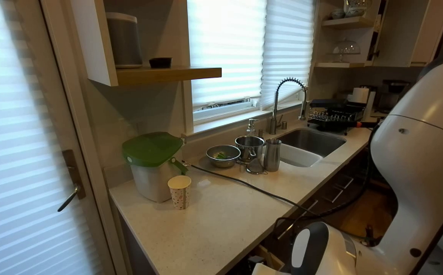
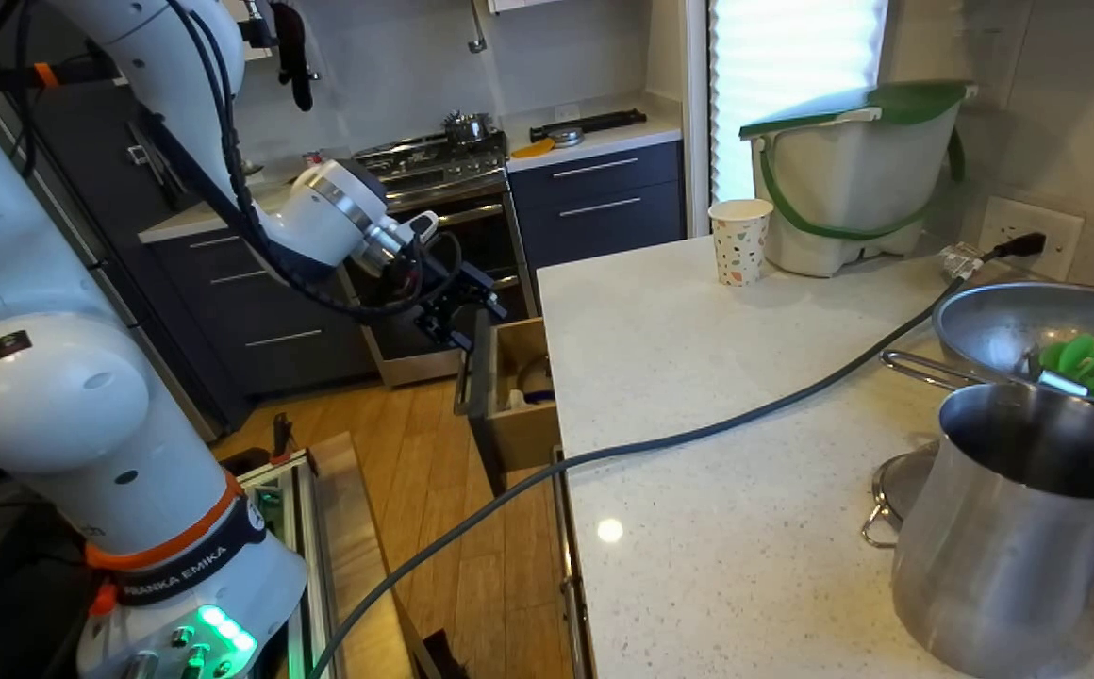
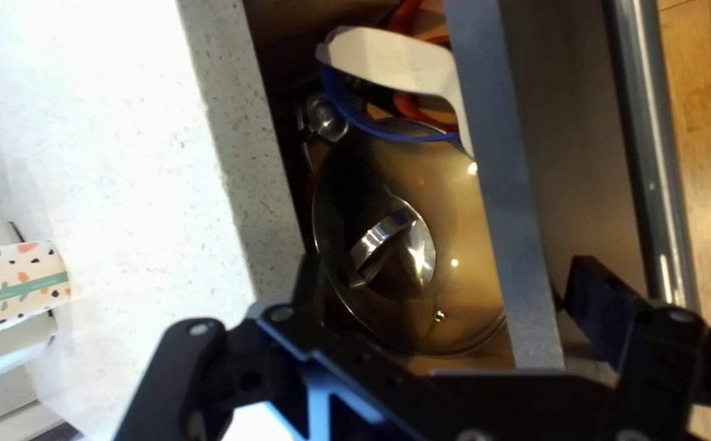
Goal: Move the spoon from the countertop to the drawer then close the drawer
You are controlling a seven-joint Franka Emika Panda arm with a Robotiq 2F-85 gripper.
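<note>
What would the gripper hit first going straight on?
Probably the drawer front, whose top edge shows between the fingers of the open gripper in the wrist view. Depth is unclear: one finger lines up close to the countertop edge and could touch that first.

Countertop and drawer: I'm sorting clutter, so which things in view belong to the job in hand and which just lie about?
For the job: open drawer; countertop; open pincer; possibly the spoon, a shiny shape in the drawer.

Just lying about: patterned cup; green-lidded bin; metal pitcher; metal bowl; handled lid.
</note>
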